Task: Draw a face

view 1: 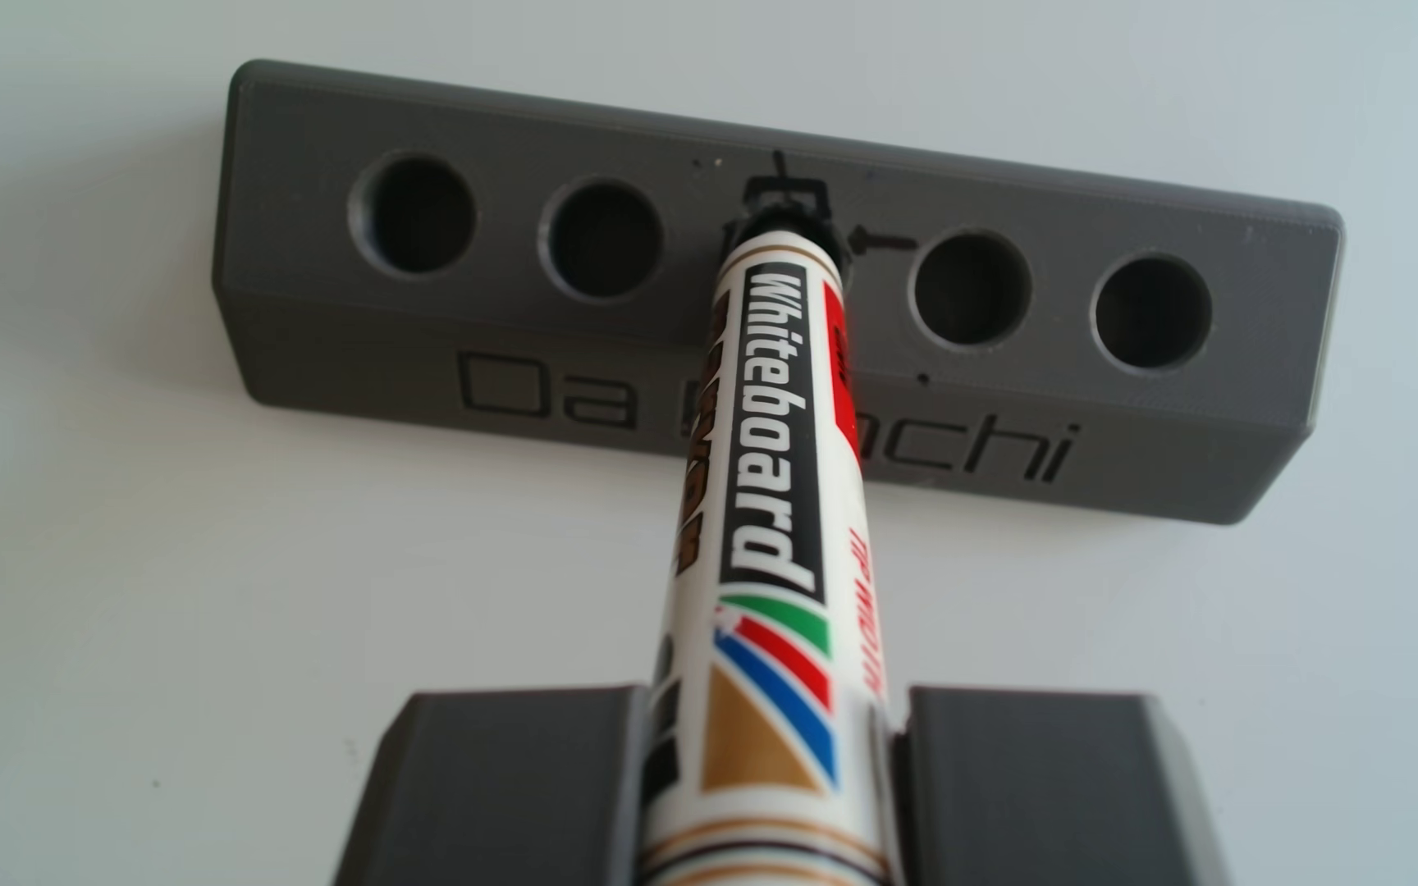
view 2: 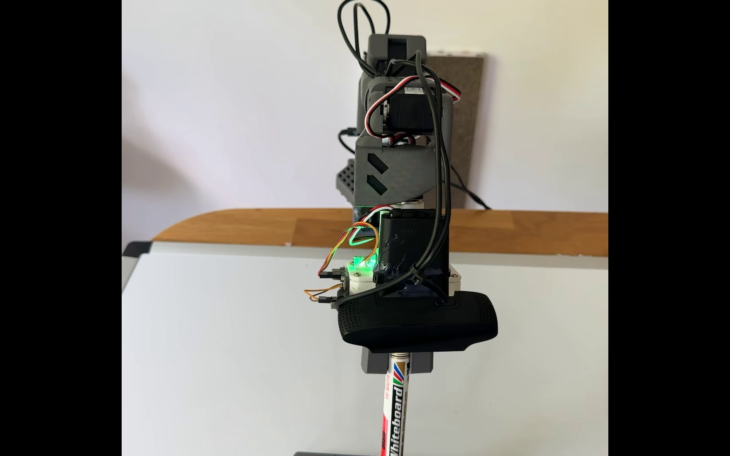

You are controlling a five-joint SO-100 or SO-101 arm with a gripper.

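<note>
Now the claw (view 1: pixel 774 767) squeezes the marker (view 1: pixel 774 477) tight, its tip in the grey holder's (view 1: pixel 518 358) middle hole at 12 o'clock.

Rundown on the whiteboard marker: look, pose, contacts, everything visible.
The marker is a white plastic barrel printed "Whiteboard" in white on black, with a red panel, gold lettering and green, red, blue and gold stripes. The gripper clamps it between two grey blocks, one on each side. Its far end sits in the middle hole of the grey five-hole holder, hiding the tip; the other four holes are empty. In the fixed view it hangs below the gripper over the whiteboard.
</note>
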